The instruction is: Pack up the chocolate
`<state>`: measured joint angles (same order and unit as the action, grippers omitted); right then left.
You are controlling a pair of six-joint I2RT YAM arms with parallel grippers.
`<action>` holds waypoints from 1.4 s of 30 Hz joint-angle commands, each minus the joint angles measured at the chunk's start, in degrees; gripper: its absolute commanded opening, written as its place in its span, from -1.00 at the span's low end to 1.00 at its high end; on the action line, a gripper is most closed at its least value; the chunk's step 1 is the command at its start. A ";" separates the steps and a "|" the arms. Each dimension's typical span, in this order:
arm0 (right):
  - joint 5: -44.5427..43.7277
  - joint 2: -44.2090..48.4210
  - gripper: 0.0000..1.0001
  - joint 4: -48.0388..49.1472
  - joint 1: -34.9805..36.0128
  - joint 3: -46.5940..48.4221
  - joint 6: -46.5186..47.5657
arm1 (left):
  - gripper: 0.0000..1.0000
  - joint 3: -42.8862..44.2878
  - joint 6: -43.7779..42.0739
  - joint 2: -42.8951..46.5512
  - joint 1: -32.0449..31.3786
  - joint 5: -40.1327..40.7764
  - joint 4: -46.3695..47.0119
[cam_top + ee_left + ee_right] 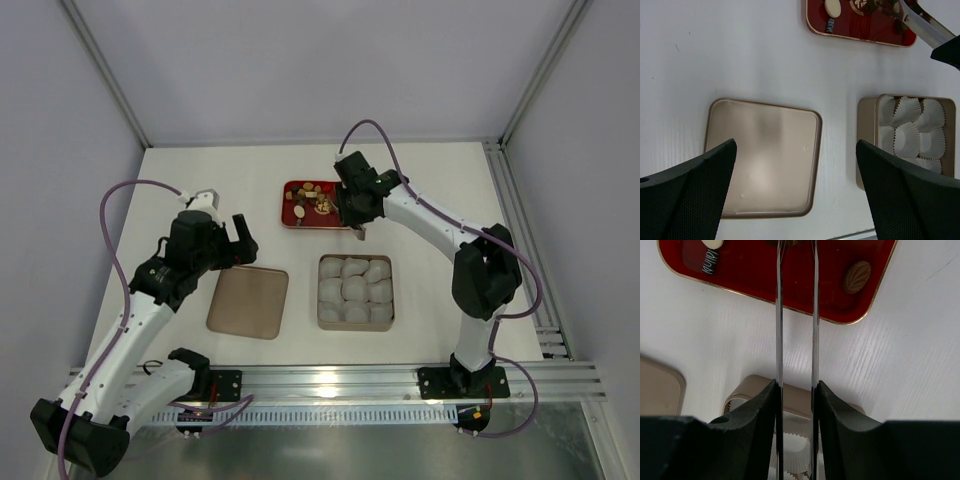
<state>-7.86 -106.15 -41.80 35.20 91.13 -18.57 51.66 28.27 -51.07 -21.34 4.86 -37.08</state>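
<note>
The left gripper (238, 248) stood wide open and empty above the tan lid (248, 300). The right gripper (345, 205) clasped thin metal tongs (360, 235) over the red tray (293, 215) holding the chocolate (312, 198), with the tin (320, 290) of paper cups (355, 290) nearer the arms. From the left wrist, the frame's edge cut off the tray (860, 35), and a finger hid part of the tin (867, 145). From the right wrist, the tong blades (779, 315) ran narrowly apart onto the tray (740, 275), their tips cropped, so any pinched sweet was untellable; a leaf-shaped piece (856, 276) lay to one side.
</note>
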 commanded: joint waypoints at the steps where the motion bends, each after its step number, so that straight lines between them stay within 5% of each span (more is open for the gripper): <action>1: -0.49 -0.64 -0.24 1.11 0.48 2.38 0.02 | 0.99 -0.15 0.38 0.53 0.16 0.32 1.22; 11: -0.23 -1.08 -0.41 1.37 0.40 2.38 0.28 | 0.99 -0.07 0.38 0.36 0.16 0.32 1.13; 26: -0.32 -5.38 -0.16 0.06 0.40 6.95 1.34 | 0.99 -0.07 0.47 0.36 0.16 0.50 1.13; 32: -0.58 -4.86 -0.47 -0.82 0.48 7.04 1.34 | 0.99 -0.15 0.38 0.36 0.16 0.41 1.13; 42: -0.85 3.31 -0.60 -3.90 0.48 3.88 1.96 | 0.99 -0.07 0.56 -0.17 0.16 -1.08 1.39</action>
<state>-8.19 -110.41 -44.40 35.31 95.37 -17.26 51.66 28.32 -51.22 -21.34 4.64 -37.10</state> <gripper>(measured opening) 0.314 0.996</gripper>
